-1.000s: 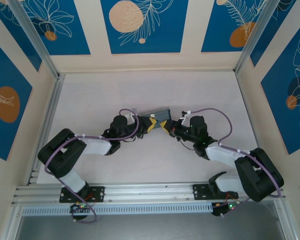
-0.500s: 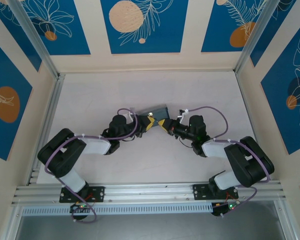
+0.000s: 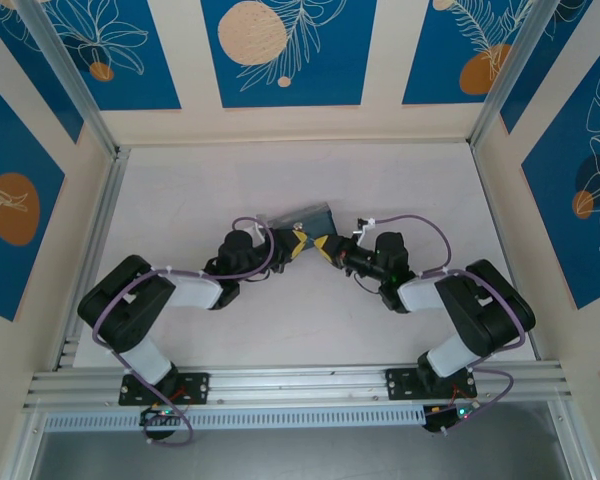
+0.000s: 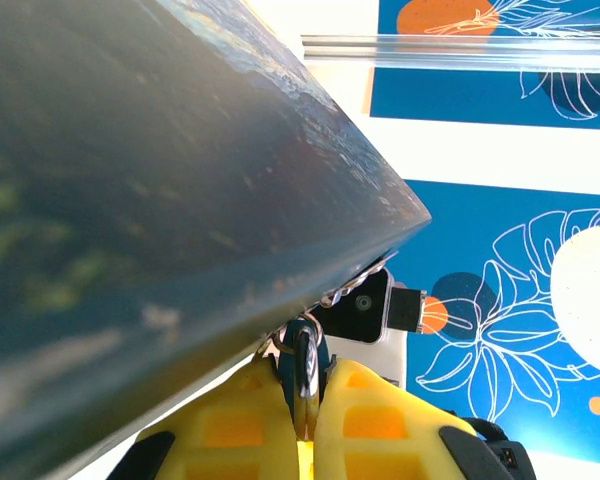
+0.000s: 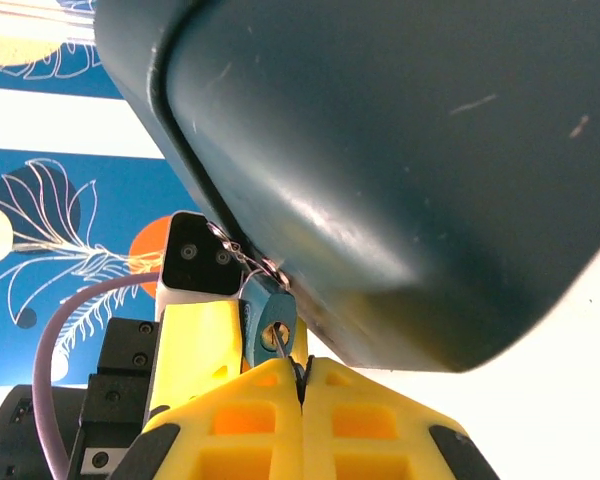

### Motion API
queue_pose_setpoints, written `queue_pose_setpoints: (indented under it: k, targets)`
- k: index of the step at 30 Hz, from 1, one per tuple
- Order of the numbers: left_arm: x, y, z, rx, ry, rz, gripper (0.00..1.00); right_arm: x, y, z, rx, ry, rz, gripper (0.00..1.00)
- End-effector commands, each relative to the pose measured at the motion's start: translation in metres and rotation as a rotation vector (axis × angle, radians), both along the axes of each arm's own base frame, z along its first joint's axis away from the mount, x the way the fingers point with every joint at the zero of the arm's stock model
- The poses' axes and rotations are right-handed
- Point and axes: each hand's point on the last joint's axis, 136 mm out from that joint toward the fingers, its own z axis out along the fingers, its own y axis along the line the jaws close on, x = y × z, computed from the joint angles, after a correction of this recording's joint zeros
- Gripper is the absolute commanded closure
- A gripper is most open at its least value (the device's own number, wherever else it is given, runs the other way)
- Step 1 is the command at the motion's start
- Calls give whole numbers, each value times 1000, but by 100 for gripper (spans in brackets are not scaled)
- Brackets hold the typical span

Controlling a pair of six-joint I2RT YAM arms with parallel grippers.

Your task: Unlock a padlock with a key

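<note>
My left gripper (image 4: 303, 392) is pressed together on the padlock (image 4: 304, 352). The teal body sits edge-on between the yellow fingertips, with its thin shackle against the lower edge of the box (image 4: 160, 180).

My right gripper (image 5: 301, 385) pinches the key (image 5: 283, 350) between closed fingertips. The blade angles up to the keyhole in the padlock's end face, and its tip meets the hole. How deep it sits, I cannot tell.

The left finger lies just beside the padlock in the right wrist view. From above, both grippers meet tip to tip at the near side of the box, near the middle of the table (image 3: 200, 180).
</note>
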Motion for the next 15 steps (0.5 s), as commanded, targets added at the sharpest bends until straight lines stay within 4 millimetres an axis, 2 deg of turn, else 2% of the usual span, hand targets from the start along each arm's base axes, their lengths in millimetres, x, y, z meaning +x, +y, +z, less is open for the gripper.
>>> queue_pose_setpoints:
  k: [1,5,8,15]
  targets:
    - [-29,-23,28,-96,-52,-157,100,1,6,3,-50,-80,74,100]
    - [-28,-24,27,-95,-52,-159,100,-3,17,18,-119,-239,158,100]
    - [-29,-24,25,-92,-47,-161,100,-5,25,22,-152,-305,189,100]
    - [-30,-24,25,-91,-47,-167,100,2,22,22,-160,-315,172,100]
